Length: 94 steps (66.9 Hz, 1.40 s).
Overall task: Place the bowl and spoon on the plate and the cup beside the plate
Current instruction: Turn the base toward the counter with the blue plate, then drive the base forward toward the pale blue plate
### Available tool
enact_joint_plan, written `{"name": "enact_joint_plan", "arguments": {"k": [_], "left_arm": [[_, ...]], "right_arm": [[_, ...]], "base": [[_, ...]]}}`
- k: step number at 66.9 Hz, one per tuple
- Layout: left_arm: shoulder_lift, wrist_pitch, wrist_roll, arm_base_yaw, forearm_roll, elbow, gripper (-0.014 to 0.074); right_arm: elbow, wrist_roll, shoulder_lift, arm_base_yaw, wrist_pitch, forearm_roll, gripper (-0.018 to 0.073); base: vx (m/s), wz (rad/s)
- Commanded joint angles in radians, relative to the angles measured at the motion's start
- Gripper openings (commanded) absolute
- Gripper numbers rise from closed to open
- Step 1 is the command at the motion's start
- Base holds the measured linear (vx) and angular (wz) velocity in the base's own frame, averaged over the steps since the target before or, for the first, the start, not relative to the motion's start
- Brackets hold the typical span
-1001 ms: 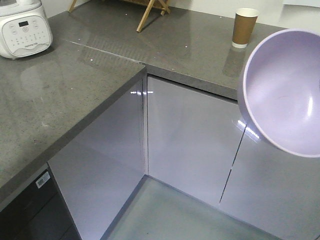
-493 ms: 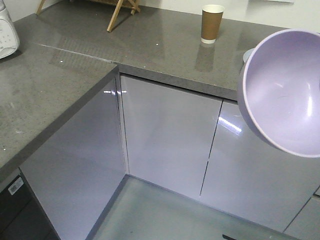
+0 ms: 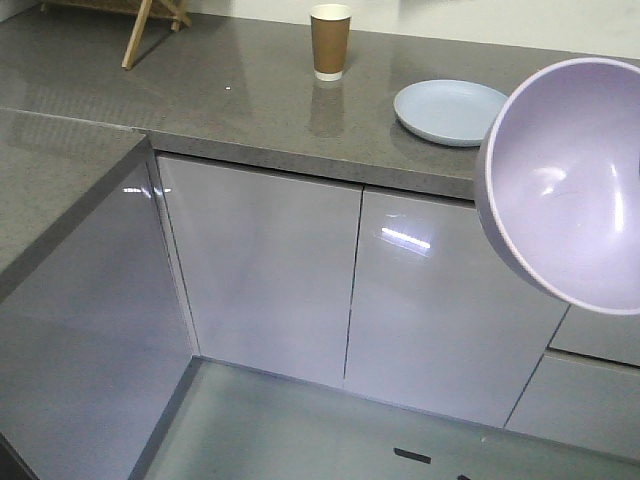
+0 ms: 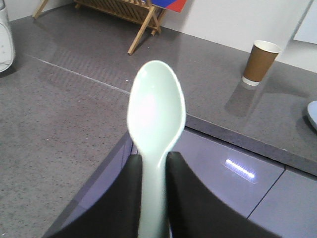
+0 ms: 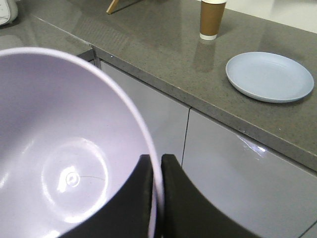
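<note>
Lavender plastic fills the right wrist view: the bowl (image 5: 69,163) hangs from the right gripper (image 5: 157,161), which pinches its rim, one jaw inside the wall and one outside. The plate (image 5: 270,77) lies flat on the grey counter (image 5: 148,44), ahead of this gripper and off to its right, past the counter's edge. The cup (image 5: 212,17) stands farther ahead, apart from the plate. The left gripper (image 4: 152,158) is clamped on the handle of the spoon (image 4: 156,106), whose long axis runs straight forward out of its grip, scoop end leading. From that gripper only a sliver of plate shows, far to the right, so the right arm looks the nearer one to the plate.
</note>
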Motion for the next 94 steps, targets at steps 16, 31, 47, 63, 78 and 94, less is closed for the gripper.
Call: {"name": "enact_joint_plan", "arguments": {"k": [16, 31, 47, 63, 78, 94], "left_arm": [[-0.011, -0.043, 0.002, -0.004, 0.027, -0.022, -0.0006], [-0.011, -0.043, 0.002, -0.004, 0.027, -0.022, -0.0006], [-0.011, -0.043, 0.002, -0.004, 0.027, -0.022, -0.0006], [-0.011, -0.043, 0.002, -0.004, 0.027, -0.022, -0.0006], [-0.011, -0.043, 0.002, -0.004, 0.027, -0.022, -0.0006], [-0.011, -0.043, 0.002, -0.004, 0.027, -0.022, -0.0006]], "right_arm": [[-0.025, -0.006, -0.004, -0.004, -0.06, 0.036, -0.0004], [-0.025, -0.006, -0.004, -0.004, -0.06, 0.036, -0.0004], [-0.025, -0.006, -0.004, -0.004, -0.06, 0.036, -0.0004], [-0.025, -0.006, -0.004, -0.004, -0.06, 0.037, -0.0004], [-0.025, -0.006, -0.004, -0.004, -0.06, 0.037, -0.0004], [-0.025, -0.006, -0.004, -0.004, -0.06, 0.037, -0.0004]], "base": [[-0.02, -0.27], [-0.02, -0.26], [-0.02, -0.18], [-0.01, -0.12], [0.0, -0.09], [0.01, -0.06]]}}
